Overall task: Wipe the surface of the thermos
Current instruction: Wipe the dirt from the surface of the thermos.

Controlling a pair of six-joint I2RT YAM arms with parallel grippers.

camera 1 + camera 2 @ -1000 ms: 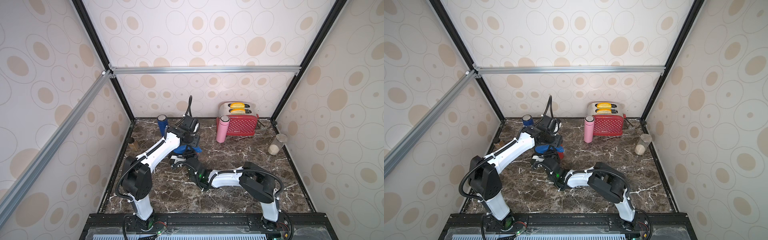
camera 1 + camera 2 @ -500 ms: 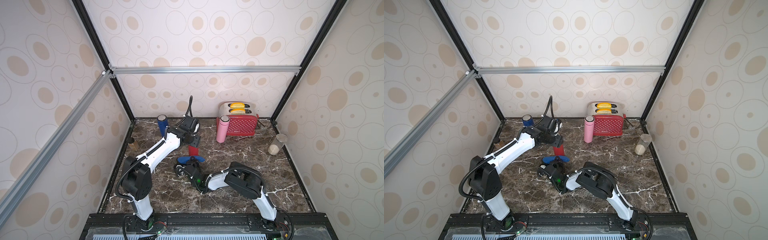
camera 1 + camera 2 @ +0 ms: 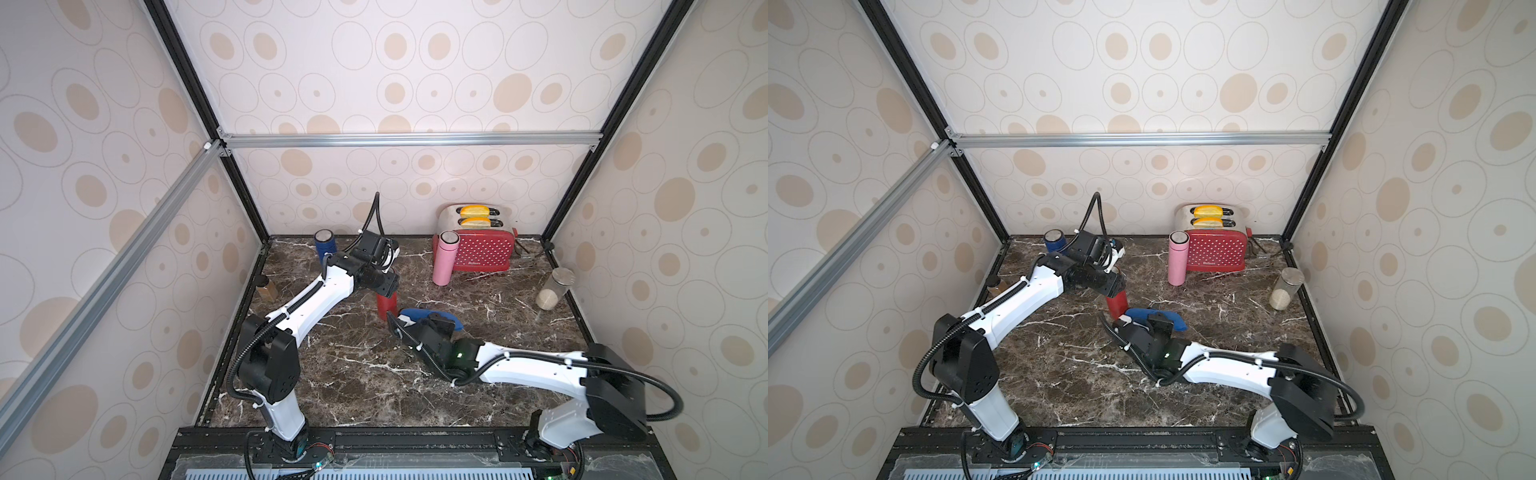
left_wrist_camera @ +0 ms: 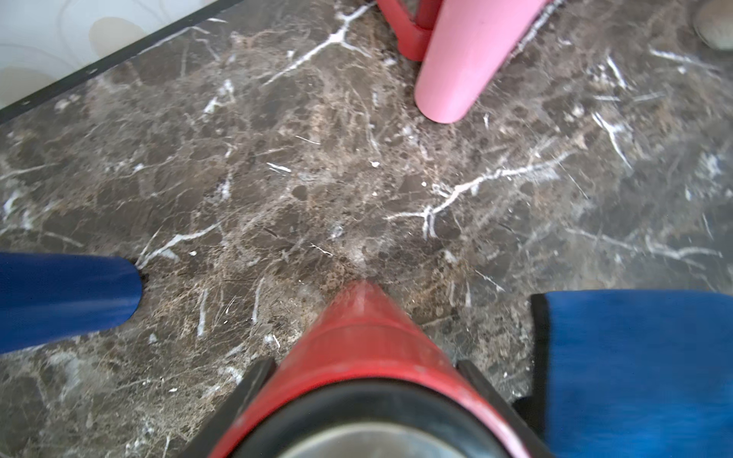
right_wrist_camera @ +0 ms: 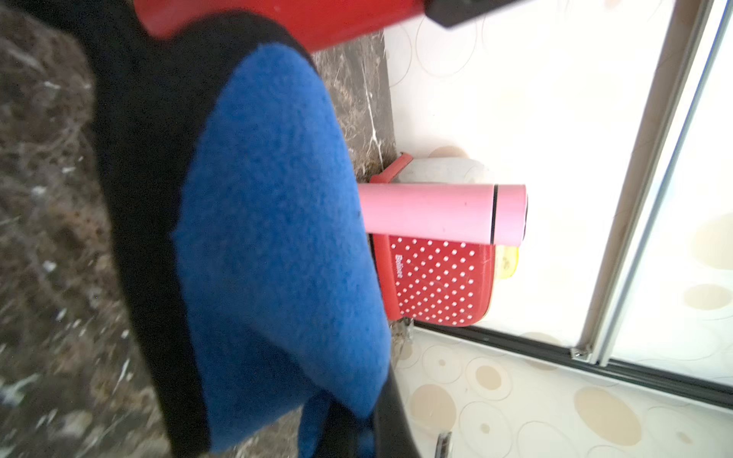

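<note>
**Now mid-wipe: thermos held, cloth at its foot**

We judge the wipe under way, not finished. The left tool (image 4: pixel 365 380) is clamped on the top of the red thermos (image 3: pixel 386 306), which stands upright near the middle of the bench (image 3: pixel 353 374), a little toward its left edge. The right tool (image 3: pixel 417 323) is pinched together on the blue cloth (image 3: pixel 451 319), low beside the thermos's foot; whether they touch we cannot tell. We count three flasks: the red one, a pink thermos (image 3: pixel 444 262) and a blue thermos (image 3: pixel 323 245). We also count one cloth, one toaster (image 3: pixel 482 249) and one jar (image 3: pixel 552 289).

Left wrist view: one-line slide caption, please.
Left gripper clamps red thermos; blue cloth beside it, pink thermos and blue thermos nearby on marble tabletop.
</note>
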